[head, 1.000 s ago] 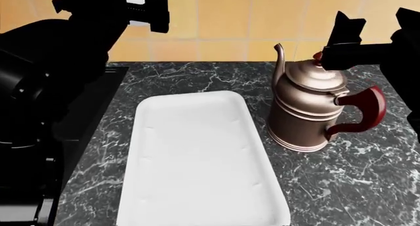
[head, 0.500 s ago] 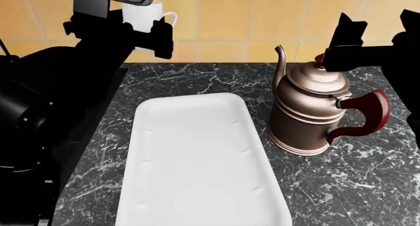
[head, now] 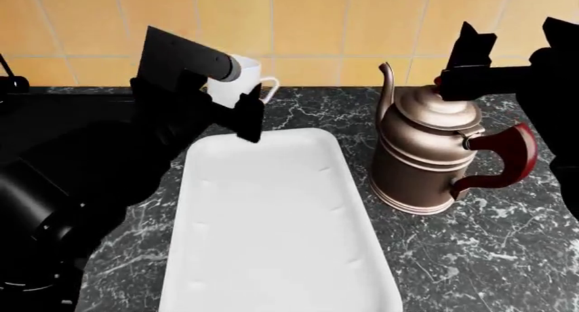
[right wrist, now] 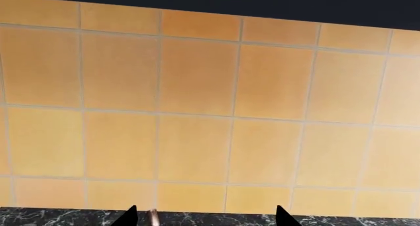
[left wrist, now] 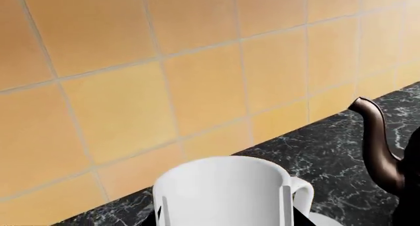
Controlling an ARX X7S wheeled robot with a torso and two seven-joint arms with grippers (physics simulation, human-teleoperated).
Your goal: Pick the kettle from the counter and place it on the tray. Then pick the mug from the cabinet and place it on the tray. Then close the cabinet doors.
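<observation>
In the head view we see the left gripper [head: 237,103] clamped around the mug [head: 237,82], holding it upright over the far left corner of the tray [head: 271,244]; whether the mug's base touches the tray we cannot tell. The left wrist view shows the mug [left wrist: 226,191] between 2 dark finger pads [left wrist: 286,206], its loop handle turned toward the kettle's spout [left wrist: 379,142]. The tray lies flat on the counter [head: 479,258], long side running away from us. The kettle [head: 432,156] stands upright on the counter just beside the tray's right edge, not on it, red handle pointing right and spout pointing toward the tiled wall [head: 344,27]. The right gripper [head: 506,61] hovers above the kettle's lid; in the right wrist view its 2 fingertips [right wrist: 131,217] stand spread apart, holding nothing, facing the tiled wall [right wrist: 196,113].
</observation>
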